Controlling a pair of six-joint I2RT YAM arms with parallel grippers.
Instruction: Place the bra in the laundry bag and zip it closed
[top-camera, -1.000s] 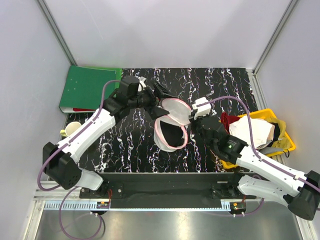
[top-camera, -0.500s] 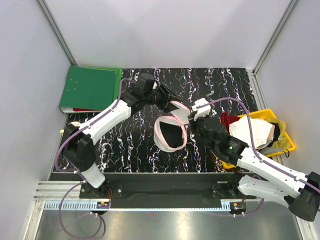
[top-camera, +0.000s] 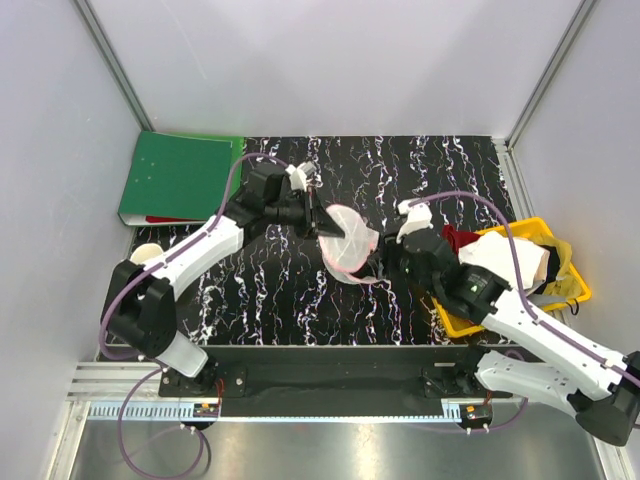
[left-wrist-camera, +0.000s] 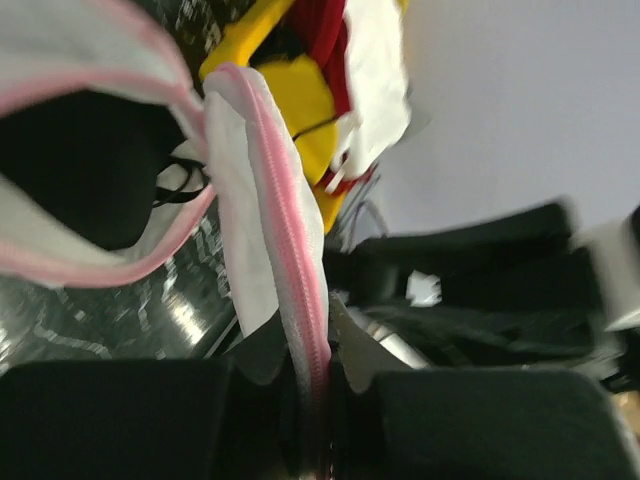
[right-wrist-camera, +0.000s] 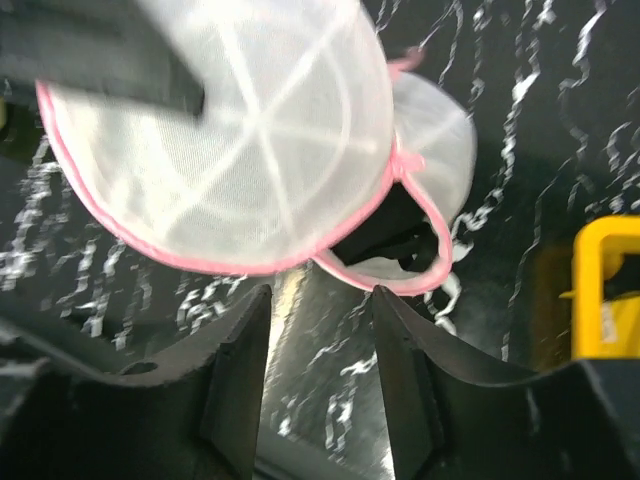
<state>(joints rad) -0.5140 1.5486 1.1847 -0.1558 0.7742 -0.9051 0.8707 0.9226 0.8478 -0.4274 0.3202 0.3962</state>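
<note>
The laundry bag (top-camera: 348, 240), white mesh with pink rims, is tipped up at mid-table. My left gripper (top-camera: 315, 215) is shut on its pink zipper rim (left-wrist-camera: 300, 300), which runs straight down between the jaws. The round end with white spokes (right-wrist-camera: 250, 130) faces the right wrist camera. The black bra (right-wrist-camera: 385, 230) shows inside the bag through the gap in the rim, and also as a dark mass (left-wrist-camera: 90, 170) in the left wrist view. My right gripper (right-wrist-camera: 318, 300) is open just below the bag's lower rim, holding nothing, and sits right of the bag (top-camera: 385, 262).
A yellow basket (top-camera: 570, 290) with white and red clothes stands at the right edge, close to the right arm. A green folder (top-camera: 178, 178) lies at the back left, with a cup (top-camera: 145, 255) below it.
The left gripper closed on the bag's pink rim and tipped the bag up and to the right. The right gripper opened, released the bag and drew back slightly.
</note>
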